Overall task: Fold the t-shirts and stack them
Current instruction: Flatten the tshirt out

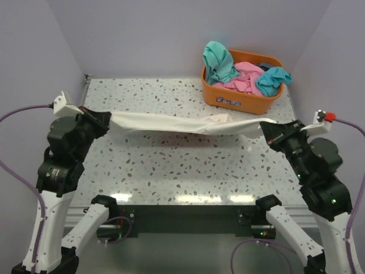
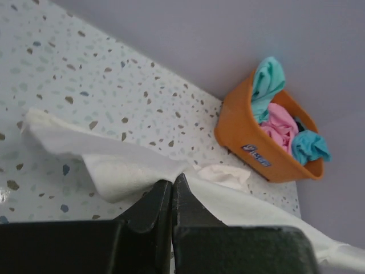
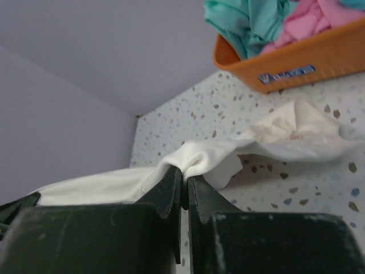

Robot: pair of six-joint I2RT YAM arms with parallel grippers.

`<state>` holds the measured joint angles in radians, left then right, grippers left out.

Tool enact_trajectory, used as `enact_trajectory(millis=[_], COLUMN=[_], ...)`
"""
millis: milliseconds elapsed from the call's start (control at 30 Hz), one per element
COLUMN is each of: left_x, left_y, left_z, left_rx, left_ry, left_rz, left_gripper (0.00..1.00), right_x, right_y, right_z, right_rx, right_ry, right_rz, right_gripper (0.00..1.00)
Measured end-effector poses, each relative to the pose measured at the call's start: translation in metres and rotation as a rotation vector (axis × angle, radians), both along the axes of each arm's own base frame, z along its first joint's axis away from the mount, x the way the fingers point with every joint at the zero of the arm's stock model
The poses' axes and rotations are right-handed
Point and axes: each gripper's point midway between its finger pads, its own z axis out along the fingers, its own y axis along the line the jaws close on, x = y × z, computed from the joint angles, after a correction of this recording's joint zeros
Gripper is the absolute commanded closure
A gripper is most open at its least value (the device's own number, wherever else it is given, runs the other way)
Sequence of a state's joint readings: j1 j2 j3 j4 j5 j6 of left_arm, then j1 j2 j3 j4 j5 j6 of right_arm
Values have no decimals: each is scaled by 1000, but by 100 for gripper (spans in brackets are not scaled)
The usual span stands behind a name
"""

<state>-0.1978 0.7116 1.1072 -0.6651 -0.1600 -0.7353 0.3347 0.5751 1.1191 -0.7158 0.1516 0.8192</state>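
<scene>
A cream-white t-shirt (image 1: 182, 123) hangs stretched in a band above the table between my two grippers. My left gripper (image 1: 107, 121) is shut on its left end; the cloth (image 2: 120, 165) fans out from the fingertips (image 2: 171, 184). My right gripper (image 1: 266, 130) is shut on its right end, the cloth (image 3: 211, 154) bunched at the fingertips (image 3: 185, 173). A faint pink tinge shows near the shirt's middle (image 1: 219, 119). Teal (image 1: 217, 60) and pink (image 1: 245, 77) t-shirts lie in a heap in the orange basket (image 1: 239, 100).
The orange basket stands at the back right of the speckled table (image 1: 171, 171), close behind the stretched shirt's right part. Lilac walls enclose the table on the left, back and right. The basket also shows in the left wrist view (image 2: 251, 142) and right wrist view (image 3: 296, 57).
</scene>
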Motion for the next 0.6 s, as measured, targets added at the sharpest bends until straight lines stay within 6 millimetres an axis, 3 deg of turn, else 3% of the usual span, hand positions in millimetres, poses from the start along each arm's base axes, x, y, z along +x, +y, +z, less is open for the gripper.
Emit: enact_trajectory(millis=[167, 333, 467, 533, 600], left_x=[-36, -101, -161, -181, -188], left_y=[-1, 2, 5, 5, 3], left_z=[126, 241, 298, 311, 314], left_rx=[-33, -59, -74, -77, -77], left_ry=[-259, -531, -710, -763, -780], left_rz=[-55, -113, -162, -183, -200], left_gripper=[100, 100, 100, 100, 100], right_x=[-39, -112, -169, -183, -186], right_y=[-26, -55, -71, -76, -78], right_z=[115, 224, 275, 290, 297], right_rx=[29, 77, 96, 96, 79], right_ry=[-289, -587, -764, -812, -828], right_rz=[-54, -79, -70, -77, -87], right_gripper=[100, 100, 100, 100, 100])
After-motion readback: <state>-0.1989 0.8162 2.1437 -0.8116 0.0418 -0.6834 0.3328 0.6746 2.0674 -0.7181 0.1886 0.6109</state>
